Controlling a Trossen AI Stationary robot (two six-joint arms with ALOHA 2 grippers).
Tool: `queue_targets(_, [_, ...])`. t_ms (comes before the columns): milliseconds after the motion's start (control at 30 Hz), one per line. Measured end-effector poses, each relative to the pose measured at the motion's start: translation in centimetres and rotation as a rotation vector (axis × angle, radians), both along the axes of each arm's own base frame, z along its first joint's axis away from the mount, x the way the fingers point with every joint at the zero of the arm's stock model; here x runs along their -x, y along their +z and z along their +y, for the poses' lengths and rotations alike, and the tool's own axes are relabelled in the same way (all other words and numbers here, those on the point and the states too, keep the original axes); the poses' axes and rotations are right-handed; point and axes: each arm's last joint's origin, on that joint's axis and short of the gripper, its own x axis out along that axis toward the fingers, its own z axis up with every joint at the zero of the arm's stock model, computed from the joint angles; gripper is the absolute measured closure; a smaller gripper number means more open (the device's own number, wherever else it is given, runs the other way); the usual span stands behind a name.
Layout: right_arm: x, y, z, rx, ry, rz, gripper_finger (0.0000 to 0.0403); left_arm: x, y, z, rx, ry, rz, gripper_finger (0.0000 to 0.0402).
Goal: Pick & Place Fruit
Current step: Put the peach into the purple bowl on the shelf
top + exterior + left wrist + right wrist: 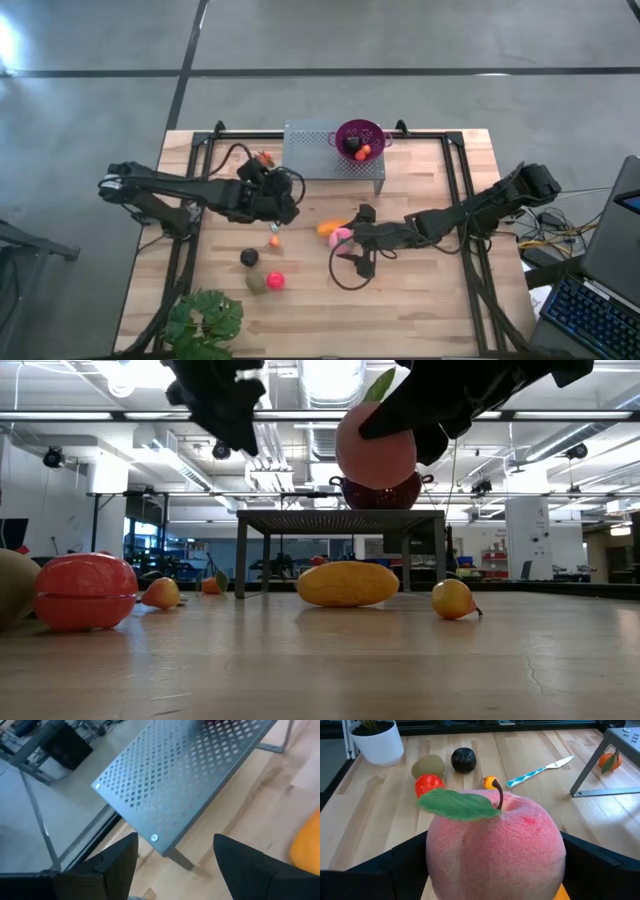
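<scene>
Right wrist view fills its centre with the pink fruit (495, 845), a peach-like piece with a green leaf and brown stem, clamped between the right gripper's (495, 870) dark fingers. In the low view it hangs clear of the tabletop at top centre, lifted, I judge, for carrying to the purple bowl (360, 138) on the perforated grey stand (335, 152) at upper centre of the high view.

The left gripper (175, 865) moves by that stand with its fingers spread and nothing between them, probably heading for the orange-yellow fruit.

Other fruit lies loose at lower left of the high view: a dark ball (249, 258), a red ball (275, 280) and an olive piece (256, 283).

The bowl's contents are too small to name, and the pink fruit hides its gripper's fingertips.
</scene>
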Motion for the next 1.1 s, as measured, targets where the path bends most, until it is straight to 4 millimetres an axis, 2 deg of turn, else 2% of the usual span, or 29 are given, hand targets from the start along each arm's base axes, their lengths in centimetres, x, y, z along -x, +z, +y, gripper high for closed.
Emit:
queue_targets(167, [0.1,0.2,0.0,-0.002,0.0,-0.006,0.0058,-0.5,-3.5,-0.1,0.009,-0.009,-0.063,0.014])
queue_targets(333, [0.5,1.3,-0.3,0.001,-0.026,-0.044,0.0061,-1.0,-6.9,-0.4,0.065,-0.142,-0.14,0.0148])
queue_targets(467, [1.2,2.7,-1.1,0.005,-0.069,-0.083,0.0046,-1.3,-8.5,-0.7,0.109,-0.268,-0.251,0.0155])
queue_targets(667, [2.5,5.0,-3.4,-0.004,-0.139,-0.125,0.0047,-1.7,-8.8,-1.2,0.139,-0.469,-0.4,0.0158])
queue_targets(933, [4.8,7.8,-7.9,-0.051,-0.304,-0.196,0.0051,-1.9,-7.9,-2.1,0.15,-0.848,-0.573,0.0158])
queue_targets(1100, [5.7,9.7,-10.0,-0.025,-0.38,-0.182,0.0042,-1.8,-8.0,-2.2,0.156,-0.891,-0.587,0.0158])
